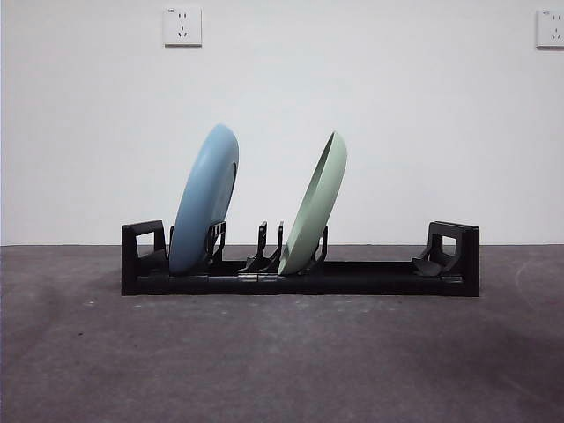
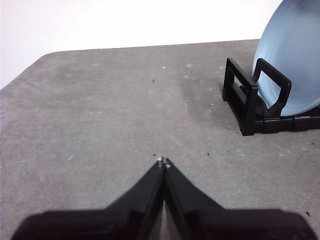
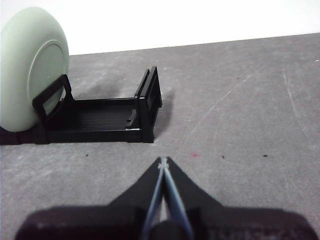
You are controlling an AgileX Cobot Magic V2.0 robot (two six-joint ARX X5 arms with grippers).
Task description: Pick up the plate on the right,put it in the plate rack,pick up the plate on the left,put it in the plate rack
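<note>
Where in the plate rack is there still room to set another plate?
The plate rack is bare between the green plate and its right looped end. It is also bare between the blue plate and the green one, where only the middle prongs stand free.

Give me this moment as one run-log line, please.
blue plate: racked, leaning | green plate: racked, leaning | plate rack | left gripper: shut, clear | right gripper: shut, clear

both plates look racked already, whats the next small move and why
Probably none beyond holding both arms back. The blue plate and the green plate both stand tilted between prongs of the plate rack. The left gripper and right gripper are shut, empty, over bare table off the rack's ends, so the job looks finished.
</note>
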